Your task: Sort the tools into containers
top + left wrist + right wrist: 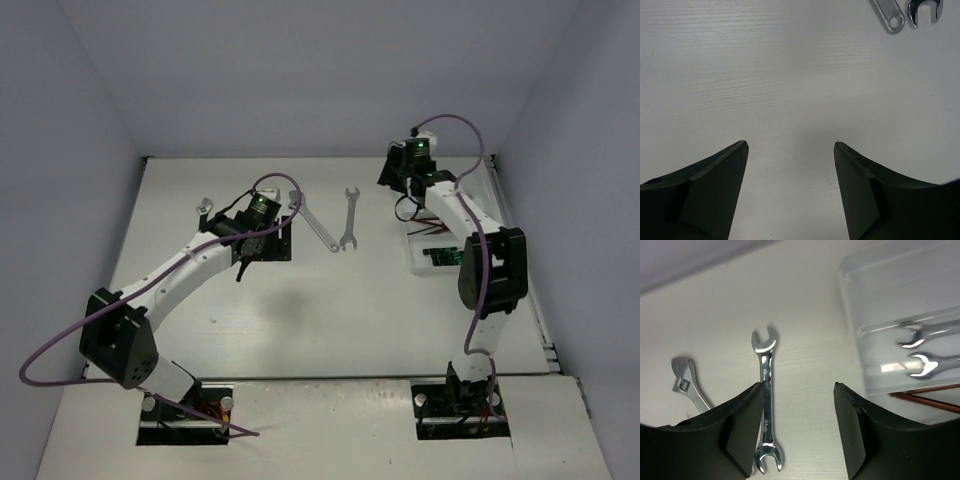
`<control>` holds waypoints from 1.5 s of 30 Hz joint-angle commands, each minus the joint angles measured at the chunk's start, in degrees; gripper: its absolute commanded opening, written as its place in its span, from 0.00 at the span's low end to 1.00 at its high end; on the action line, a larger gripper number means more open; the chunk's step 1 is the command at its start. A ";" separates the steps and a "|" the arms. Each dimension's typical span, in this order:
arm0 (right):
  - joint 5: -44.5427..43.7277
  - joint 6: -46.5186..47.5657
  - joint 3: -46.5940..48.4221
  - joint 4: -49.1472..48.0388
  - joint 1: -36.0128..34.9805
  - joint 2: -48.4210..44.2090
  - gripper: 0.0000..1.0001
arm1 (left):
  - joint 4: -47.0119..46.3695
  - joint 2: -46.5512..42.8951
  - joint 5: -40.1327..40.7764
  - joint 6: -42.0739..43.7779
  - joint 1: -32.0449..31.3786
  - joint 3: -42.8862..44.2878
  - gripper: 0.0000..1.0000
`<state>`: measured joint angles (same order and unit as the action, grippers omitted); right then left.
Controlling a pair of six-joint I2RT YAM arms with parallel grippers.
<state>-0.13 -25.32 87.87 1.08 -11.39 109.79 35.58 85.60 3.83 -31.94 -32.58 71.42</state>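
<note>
Small wrench (205, 208) lies farthest left of the tray (850, 290). Left hand (790, 145) is wide apart and empty over the worktop (790, 75). Adjustable wrench (318, 226) and open-end wrench (350, 218) are loose, nearer the tray. Right hand (798, 385) is parted and empty at the tray's left edge. Tray holds two wrenches (932, 364) and hex keys (927, 399). Mostly sorted, I'd say, three to go.

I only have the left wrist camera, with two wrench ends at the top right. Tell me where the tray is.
Observer: The white tray sits on the right, partly hidden under the right arm.
Operator: Report what's in it.
Observer: Two open-end wrenches lie inside.
Operator: Give me the right end effector.
Observer: The right end effector is open, holding nothing.
</note>
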 commanded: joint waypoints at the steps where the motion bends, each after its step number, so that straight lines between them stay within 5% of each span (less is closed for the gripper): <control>1: -4.44 3.99 5.54 4.80 -4.02 7.02 0.55 | 0.58 -8.56 2.68 -0.29 -0.21 -3.56 0.66; 14: -10.85 3.26 19.61 9.02 -10.84 21.77 0.55 | 3.71 -19.06 4.61 -1.98 -0.12 -11.48 0.66; 34: -10.85 2.82 16.19 11.58 -13.21 24.25 0.47 | 3.81 -18.27 3.73 -1.36 -0.20 -12.53 0.66; 45: -11.42 -2.01 11.78 16.52 -14.55 24.33 0.32 | 3.71 -17.64 3.15 -1.17 -0.12 -13.03 0.66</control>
<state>-12.49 -23.69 102.00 8.00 -24.70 133.14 40.11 67.86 7.30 -33.21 -32.58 57.53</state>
